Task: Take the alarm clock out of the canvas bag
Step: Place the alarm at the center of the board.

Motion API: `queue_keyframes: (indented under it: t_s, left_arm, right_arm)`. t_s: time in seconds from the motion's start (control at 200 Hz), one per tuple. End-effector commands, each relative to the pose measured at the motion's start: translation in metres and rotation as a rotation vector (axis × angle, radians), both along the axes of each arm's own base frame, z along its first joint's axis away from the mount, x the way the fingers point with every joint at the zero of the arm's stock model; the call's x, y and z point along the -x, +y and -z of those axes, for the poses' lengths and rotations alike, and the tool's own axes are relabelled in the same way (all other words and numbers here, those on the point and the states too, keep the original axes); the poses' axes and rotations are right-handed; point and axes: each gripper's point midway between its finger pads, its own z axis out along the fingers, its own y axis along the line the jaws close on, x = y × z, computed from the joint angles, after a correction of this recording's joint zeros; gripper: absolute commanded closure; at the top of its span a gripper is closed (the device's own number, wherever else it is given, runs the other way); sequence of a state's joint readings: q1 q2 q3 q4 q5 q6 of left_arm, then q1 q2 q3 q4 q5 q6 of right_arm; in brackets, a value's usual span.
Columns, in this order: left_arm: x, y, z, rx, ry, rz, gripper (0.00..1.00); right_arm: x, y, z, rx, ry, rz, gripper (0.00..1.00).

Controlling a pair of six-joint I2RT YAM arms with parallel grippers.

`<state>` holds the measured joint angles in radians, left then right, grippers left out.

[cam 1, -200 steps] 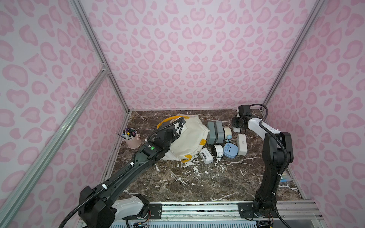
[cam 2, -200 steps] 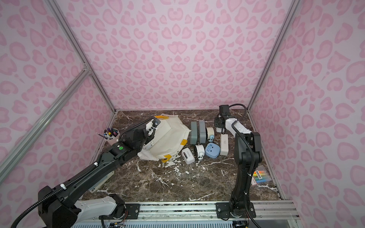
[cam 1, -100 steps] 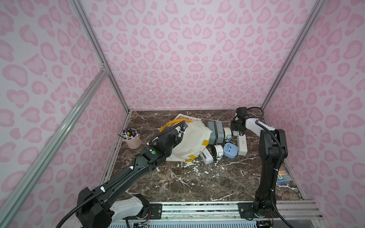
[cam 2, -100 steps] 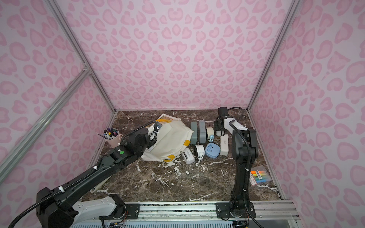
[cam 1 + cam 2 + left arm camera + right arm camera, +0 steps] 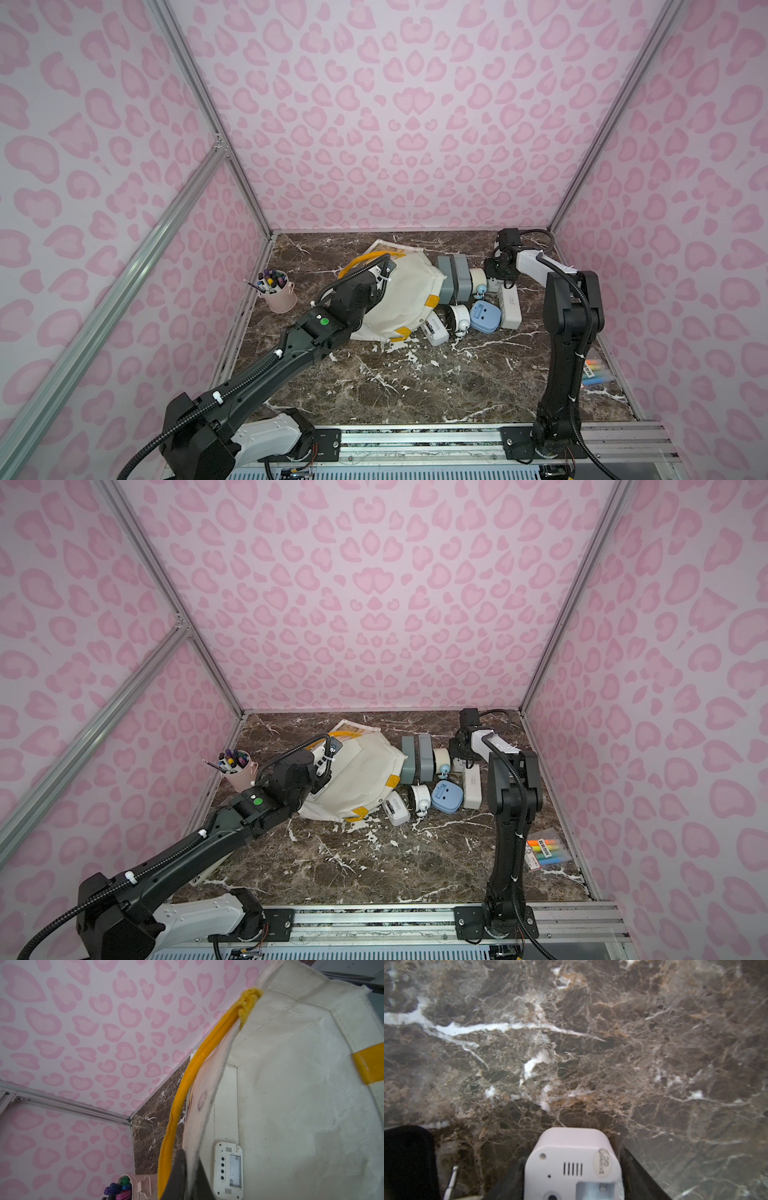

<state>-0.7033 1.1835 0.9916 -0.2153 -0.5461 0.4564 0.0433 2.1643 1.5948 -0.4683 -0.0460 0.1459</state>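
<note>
I see left gripper (image 5: 190,1176) pinching floppy canvas bag (image 5: 291,1095) rim; hard, likely light alarm clock (image 5: 228,1169) inside, grab its sides; right gripper (image 5: 496,277), 1 o'clock, grip unclear.

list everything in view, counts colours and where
canvas tote bag: 1, off-white, yellow straps, mid-back table
flat rectangular clock: 1, white, apparently inside the bag
box-shaped items: 2, grey, beside the bag
round clock: 1, white, before the boxes
rounded-square clock: 1, blue, beside it
rectangular clocks: 2, white, flanking those two
short cylinder: 1, cream, behind the blue clock
tiny footed clock: 1, pale blue, beside the cylinder
bucket of pens: 1, pink, near left wall
highlighter pack: 1, multicoloured, front right
marble table: 1, brown
left gripper: black, shut on the bag's rim
right gripper: black, around a rounded white clock
</note>
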Motion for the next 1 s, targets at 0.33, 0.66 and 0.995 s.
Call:
queue_keyframes:
  t_s: [0.33, 0.66, 0.995]
  left_arm:
    - [-0.002, -0.001, -0.004, 0.002, -0.016, -0.004, 0.97]
    - [-0.006, -0.007, -0.004, 0.006, -0.010, 0.010, 0.97]
    - [-0.009, -0.010, -0.006, 0.044, -0.018, 0.006, 0.97]
  right_arm:
    - [0.012, -0.008, -0.066, -0.005, -0.158, 0.078, 0.22]
    - [0.060, 0.049, -0.140, -0.181, -0.363, 0.043, 0.26]
    - [0.141, 0.217, -0.180, -0.415, -0.485, -0.306, 0.30]
